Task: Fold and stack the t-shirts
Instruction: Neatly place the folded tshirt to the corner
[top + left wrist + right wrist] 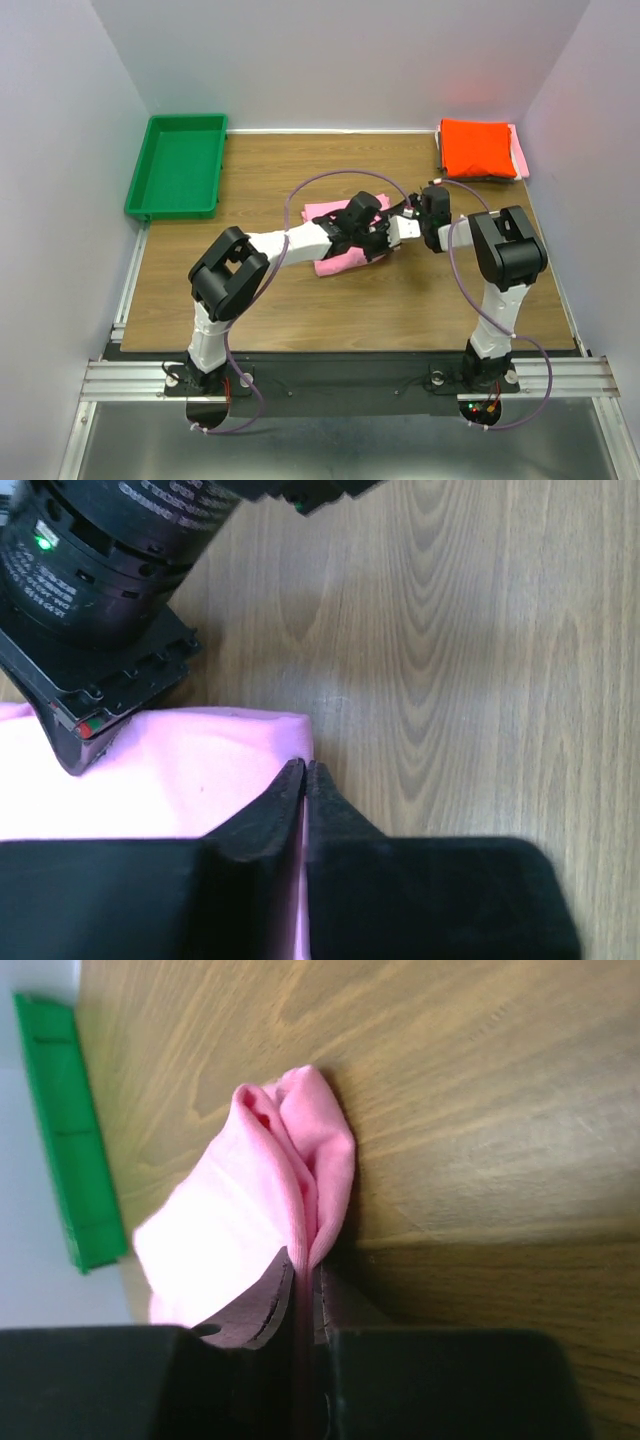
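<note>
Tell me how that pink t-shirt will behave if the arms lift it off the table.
Probably floppy: the pink t-shirt bunches into soft folds where the right hand pinches it. Likely light, since a thin pinch at the left hand seems to hold its edge. Its middle would likely sag between them.

Bright even light, soft shadows, mild glare
</note>
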{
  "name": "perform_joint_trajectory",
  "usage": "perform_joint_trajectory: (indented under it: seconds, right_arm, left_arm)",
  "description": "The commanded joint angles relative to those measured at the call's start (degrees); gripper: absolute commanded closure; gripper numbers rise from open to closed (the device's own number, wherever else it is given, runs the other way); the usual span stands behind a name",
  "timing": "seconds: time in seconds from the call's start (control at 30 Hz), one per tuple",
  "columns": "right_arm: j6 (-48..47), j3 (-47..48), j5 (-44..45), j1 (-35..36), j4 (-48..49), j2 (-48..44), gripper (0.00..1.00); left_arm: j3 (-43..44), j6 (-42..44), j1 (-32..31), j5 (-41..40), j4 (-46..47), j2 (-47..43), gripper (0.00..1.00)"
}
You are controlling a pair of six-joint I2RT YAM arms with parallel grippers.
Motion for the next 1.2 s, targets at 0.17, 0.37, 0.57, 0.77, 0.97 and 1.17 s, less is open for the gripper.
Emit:
perform_joint_trajectory:
  seconds: [0.17,0.37,0.57,0.77,0.97,1.17]
  right_arm:
    - [-32.57,14.45,5.42,0.14,-22.51,-4.46,0.99]
    - [-49.66,25.78,9.72,-1.88,-29.82,-2.36,1.00]
    - [-56.53,37.48,10.96,-5.22,-31.93,3.17,0.99]
    - [-64.96,51.54,13.76,-6.19,-35.08,9.50,0.99]
    - [-68.48,62.00,16.83,-7.16,-37.73,13.46,0.99]
    - [-70.86,68.60,18.51,-7.25,-38.44,15.40,0.99]
  left_arm:
    - [1.04,-8.37,7.66,6.89,-8.13,-10.97,0.67]
    - [-1.77,-5.83,12.94,6.80,-16.41,-17.29,0.19]
    - [-5.47,-7.23,14.17,5.93,-16.68,-22.04,0.01]
    - [-7.31,-10.13,14.53,5.05,-16.24,-24.68,0.01]
    - [-8.98,-12.24,14.79,6.10,-16.15,-26.36,0.01]
    - [-9.34,-12.42,14.88,6.01,-16.15,-27.24,0.01]
